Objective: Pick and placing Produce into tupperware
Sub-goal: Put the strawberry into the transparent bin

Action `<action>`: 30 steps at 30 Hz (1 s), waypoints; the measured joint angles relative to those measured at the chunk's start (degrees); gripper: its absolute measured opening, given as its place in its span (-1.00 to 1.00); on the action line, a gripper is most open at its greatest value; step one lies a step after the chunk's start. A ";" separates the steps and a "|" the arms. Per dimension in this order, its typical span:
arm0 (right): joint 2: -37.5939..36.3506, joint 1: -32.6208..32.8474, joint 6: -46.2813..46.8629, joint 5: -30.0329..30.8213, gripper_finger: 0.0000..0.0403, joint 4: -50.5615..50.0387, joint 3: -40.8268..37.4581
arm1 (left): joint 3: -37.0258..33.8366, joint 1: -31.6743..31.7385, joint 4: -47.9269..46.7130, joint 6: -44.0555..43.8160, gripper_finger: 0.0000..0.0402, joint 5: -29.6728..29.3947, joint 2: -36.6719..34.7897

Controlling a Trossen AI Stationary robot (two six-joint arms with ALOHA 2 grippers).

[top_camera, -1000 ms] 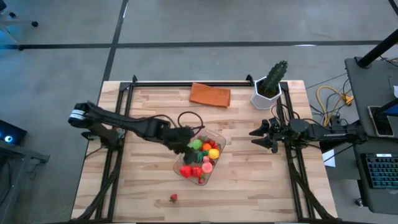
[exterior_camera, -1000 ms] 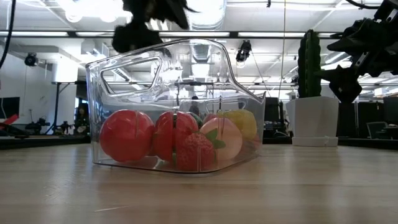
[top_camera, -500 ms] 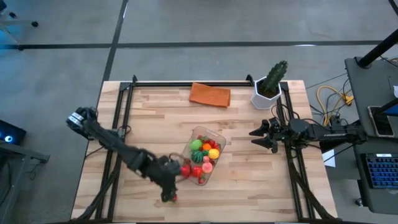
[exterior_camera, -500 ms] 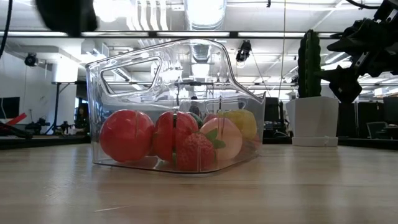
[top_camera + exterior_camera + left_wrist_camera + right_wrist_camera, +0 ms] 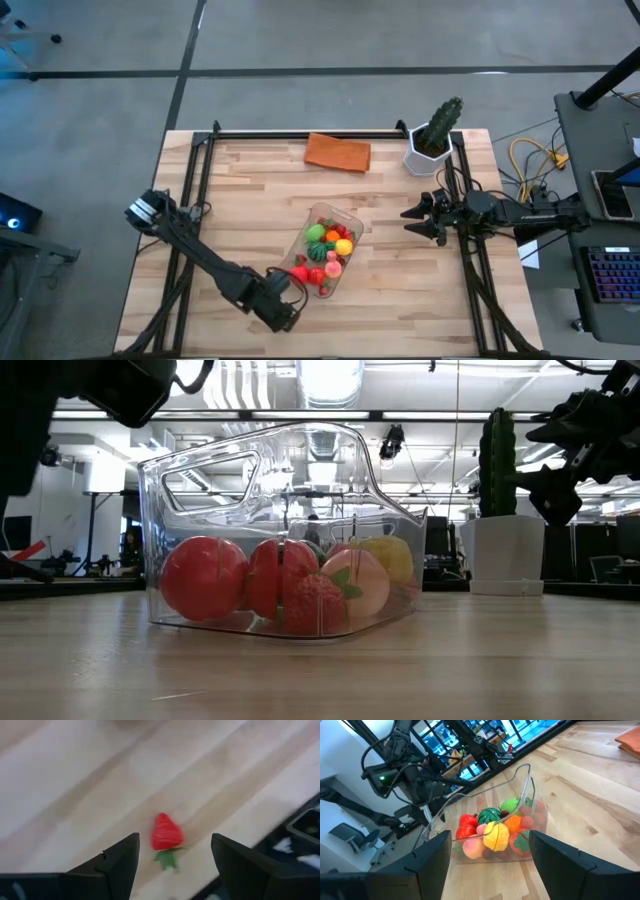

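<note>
The clear tupperware [image 5: 337, 222] stands mid-table and holds several toy fruits [image 5: 322, 255], red, green, yellow and orange; it also shows in the low view [image 5: 285, 530] and the right wrist view [image 5: 522, 790]. One red strawberry [image 5: 166, 832] with a green leaf lies alone on the wood near the table's near edge. My left gripper [image 5: 283, 316] hangs over it and hides it in the high view. Seen from the left wrist, the gripper [image 5: 175, 842] is open, one finger on each side of the strawberry, not touching. My right gripper [image 5: 410, 222] waits open at the table's right side.
A flat orange cloth [image 5: 338, 152] and a cactus in a white pot [image 5: 433, 140] sit at the far edge. The near table edge and dark frame [image 5: 300, 832] lie close beside the strawberry. Bare wood stretches between the container and the left edge.
My left gripper has swung from above the tupperware toward the table's near edge and come down over the lone strawberry. The tupperware and the fruits in it have stayed where they were.
</note>
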 joint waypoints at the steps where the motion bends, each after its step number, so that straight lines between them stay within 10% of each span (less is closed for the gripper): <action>1: -0.01 0.00 0.00 0.02 0.28 0.00 0.00 | 0.15 0.00 0.79 -1.21 0.16 0.04 0.18; 30: 0.05 0.00 0.00 0.02 0.28 0.00 0.00 | -1.20 -1.25 2.75 -7.90 0.16 3.65 2.96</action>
